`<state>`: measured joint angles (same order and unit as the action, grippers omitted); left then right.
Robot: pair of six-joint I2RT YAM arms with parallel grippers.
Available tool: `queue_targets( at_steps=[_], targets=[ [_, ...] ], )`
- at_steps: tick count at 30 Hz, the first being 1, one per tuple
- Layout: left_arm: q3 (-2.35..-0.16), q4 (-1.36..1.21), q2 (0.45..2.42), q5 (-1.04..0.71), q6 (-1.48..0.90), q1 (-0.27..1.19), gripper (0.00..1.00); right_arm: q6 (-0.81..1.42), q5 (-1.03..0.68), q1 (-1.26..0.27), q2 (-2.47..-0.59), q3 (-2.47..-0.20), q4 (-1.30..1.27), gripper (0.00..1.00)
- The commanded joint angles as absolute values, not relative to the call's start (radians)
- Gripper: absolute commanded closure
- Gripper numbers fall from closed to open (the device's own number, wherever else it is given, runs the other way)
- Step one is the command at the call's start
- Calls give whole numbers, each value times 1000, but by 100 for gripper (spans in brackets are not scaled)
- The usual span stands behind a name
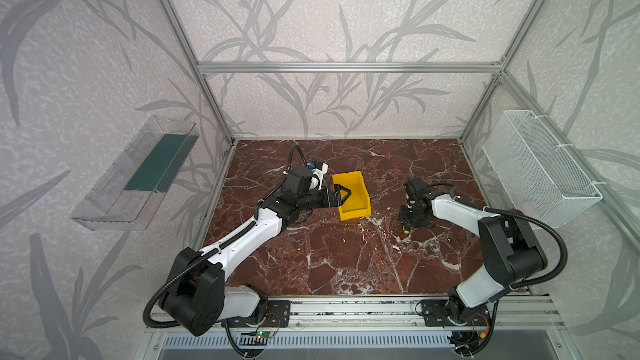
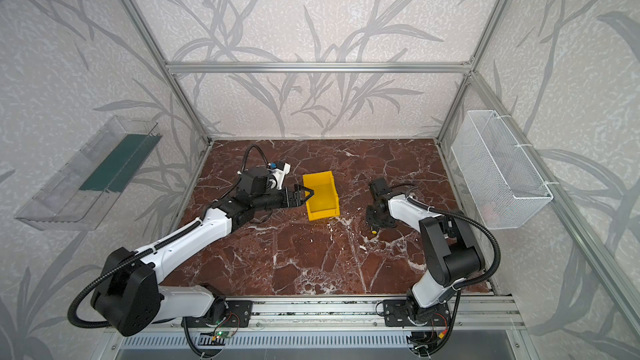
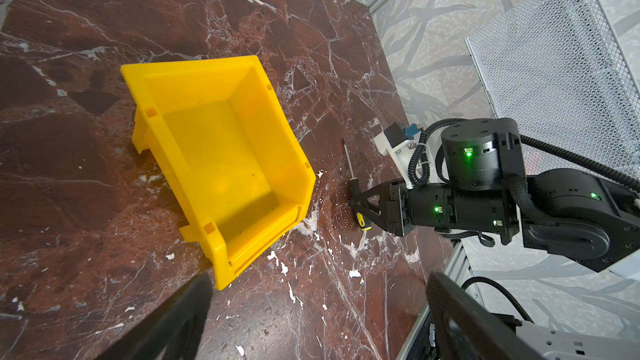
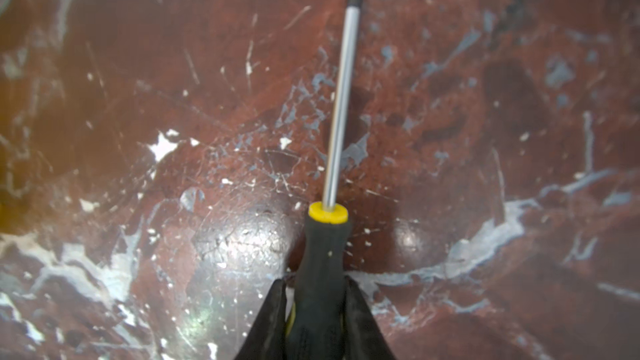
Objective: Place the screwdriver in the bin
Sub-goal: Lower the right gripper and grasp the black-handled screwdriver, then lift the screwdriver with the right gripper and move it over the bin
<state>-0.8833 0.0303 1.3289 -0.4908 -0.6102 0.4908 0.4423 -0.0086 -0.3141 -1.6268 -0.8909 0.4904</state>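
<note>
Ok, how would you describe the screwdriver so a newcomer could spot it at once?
On the red marble table, look right of the yellow bin in both top views, under the right tool. The screwdriver lies flat there, handle pinched by that tool. It is the only slim thing: black handle with yellow ends, thin silver shaft.

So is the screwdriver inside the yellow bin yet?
No, the screwdriver is on the table beside the bin, which has nothing in it.
</note>
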Motion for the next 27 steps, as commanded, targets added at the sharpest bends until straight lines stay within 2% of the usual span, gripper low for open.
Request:
queue_targets(
  at_steps=[1, 5, 7, 11, 17, 20, 27],
  targets=[
    [-910, 34, 1332, -491, -610, 491, 1, 354, 11, -336, -1573, -947, 549, 91],
    [-917, 55, 1331, -472, -604, 489, 1, 242, 63, -393, -1509, -1032, 601, 93],
    [-922, 76, 1327, -451, -598, 485, 1, 201, 49, -420, -1480, -1059, 577, 93],
    [-941, 164, 1296, -369, -559, 472, 1, 95, 130, -521, -1480, -1132, 496, 93],
    [-983, 313, 1216, -279, -515, 456, 1, -94, 123, -644, -1594, -1323, 491, 93],
    [-935, 324, 1159, -252, -507, 442, 1, -157, 71, -661, -1651, -1380, 482, 93],
    [-775, 178, 1116, -358, -620, 360, 1, -251, 22, -700, -1793, -1484, 561, 93]
  ],
)
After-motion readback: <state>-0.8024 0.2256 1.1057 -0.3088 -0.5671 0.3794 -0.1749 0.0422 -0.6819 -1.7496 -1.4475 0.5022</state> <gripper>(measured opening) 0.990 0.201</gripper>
